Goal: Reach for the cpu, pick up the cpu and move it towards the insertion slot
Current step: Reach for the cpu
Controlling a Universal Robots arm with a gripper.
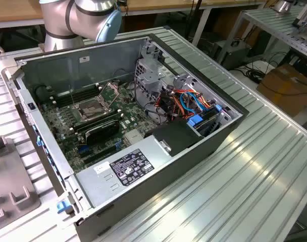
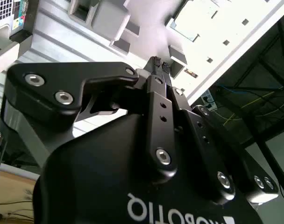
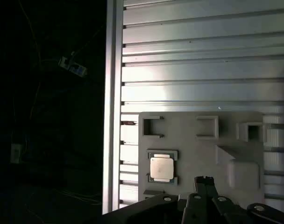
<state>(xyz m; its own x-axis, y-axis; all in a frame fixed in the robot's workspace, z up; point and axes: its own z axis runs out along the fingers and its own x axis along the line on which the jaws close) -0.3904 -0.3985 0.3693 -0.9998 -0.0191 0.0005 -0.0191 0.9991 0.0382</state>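
The cpu lies flat in its seat on the grey holder plate, near the gripper but apart from it. The claw's fingers are pressed together, holding nothing. The insertion slot sits inside the open computer case.

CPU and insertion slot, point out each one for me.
cpu (image 3: pixel 161 168), first wrist view, centre of its silver face.
insertion slot (image 1: pixel 92 108), exterior view, on its dark centre.
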